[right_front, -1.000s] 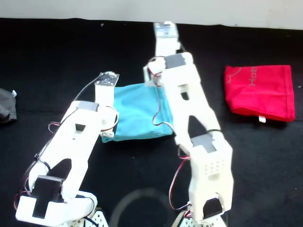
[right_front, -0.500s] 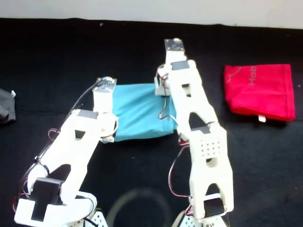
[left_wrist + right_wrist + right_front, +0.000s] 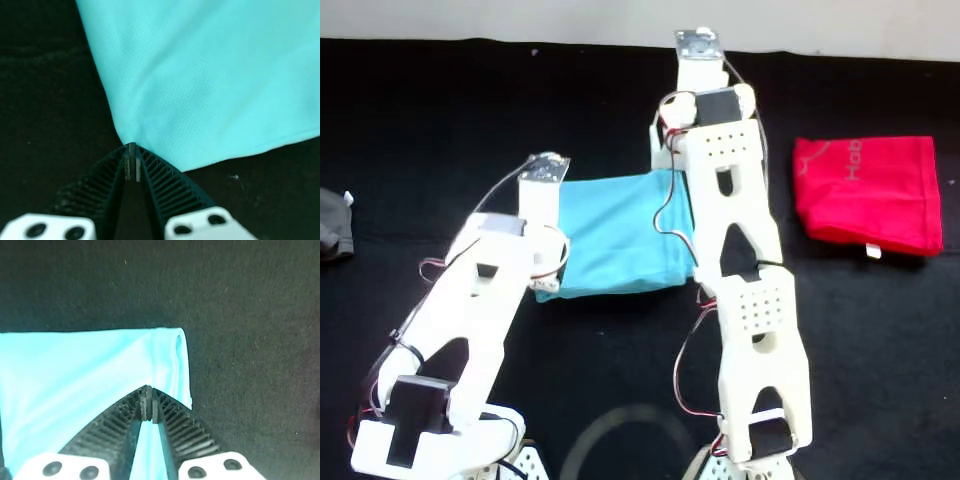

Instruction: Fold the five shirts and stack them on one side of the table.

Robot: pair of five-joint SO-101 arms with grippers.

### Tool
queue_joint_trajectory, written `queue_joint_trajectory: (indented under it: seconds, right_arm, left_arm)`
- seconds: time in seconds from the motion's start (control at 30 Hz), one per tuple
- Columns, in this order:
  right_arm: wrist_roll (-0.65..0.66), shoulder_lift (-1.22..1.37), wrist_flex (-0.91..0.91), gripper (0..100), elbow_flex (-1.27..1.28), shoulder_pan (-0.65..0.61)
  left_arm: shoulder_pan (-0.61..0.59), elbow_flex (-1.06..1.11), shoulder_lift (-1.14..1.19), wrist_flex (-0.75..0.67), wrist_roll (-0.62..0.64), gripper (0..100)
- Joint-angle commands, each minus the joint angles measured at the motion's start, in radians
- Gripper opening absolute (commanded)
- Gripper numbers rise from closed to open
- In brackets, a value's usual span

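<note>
Left gripper (image 3: 131, 167) jaws pinch corner of smooth teal shirt (image 3: 210, 75); right gripper (image 3: 149, 410) jaws clenched over it.

On the black-covered table (image 3: 440, 120), three garments, each well apart from the others. Near the middle, a teal shirt (image 3: 615, 235), folded to a rough rectangle, its cloth smooth. Toward the right side, a red shirt (image 3: 868, 195), folded flat, with a small white tag (image 3: 873, 252) at its near edge. At the far left edge, a grey garment (image 3: 334, 225), bunched up and cut off by the frame.
</note>
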Motion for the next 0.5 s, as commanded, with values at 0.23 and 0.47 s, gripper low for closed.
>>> queue_joint_trajectory:
  seconds: [0.23, 0.47]
  right_arm:
    - [-0.071, 0.074, 0.021, 0.6, -0.038, -0.036]
    - [-0.104, 0.085, 0.022, 0.6, -0.035, -0.07]
  left_arm:
    - [-0.081, -0.358, 0.234, -0.132, 0.011, 1]
    - [-0.085, -0.579, 0.515, -0.132, 0.009, 1]
